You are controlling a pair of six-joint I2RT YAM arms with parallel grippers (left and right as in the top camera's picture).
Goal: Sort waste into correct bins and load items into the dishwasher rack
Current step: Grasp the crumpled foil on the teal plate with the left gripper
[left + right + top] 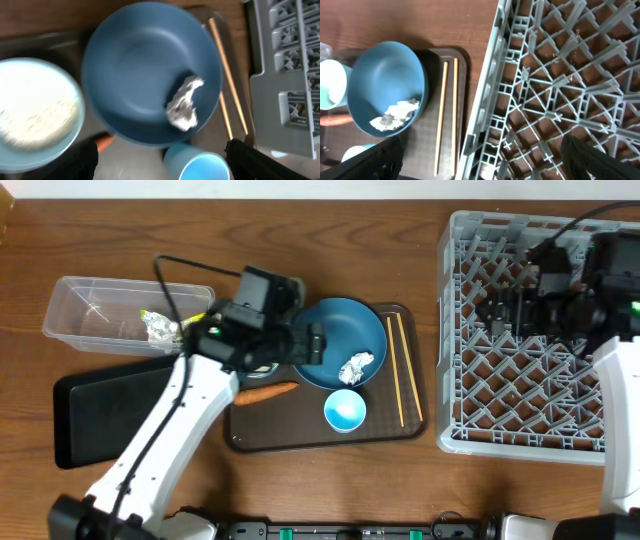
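- Overhead: left gripper above the plate's left rim, right gripper above the rack.
- Only overhead shows the tub holding a wrapper, beside the black tray.
- Only the left wrist shows blurred rice in the pale bowl.
- Wrist views: both jaws wide, empty; napkin lies on plate.

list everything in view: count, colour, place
dishwasher rack: 1, light grey, right
serving tray: 1, brown, centre
plate: 1, dark blue, on serving tray
napkin: 1, white, on plate
pale bowl: 1, whitish, beside plate
small bowl: 1, light blue, tray front
carrot: 1, orange, tray left
chopsticks: 2, wooden, tray right
tub: 1, clear, left
wrapper: 1, yellow-green, in tub
black tray: 1, black, before tub
left gripper: 1, black, over plate
right gripper: 1, black, over rack
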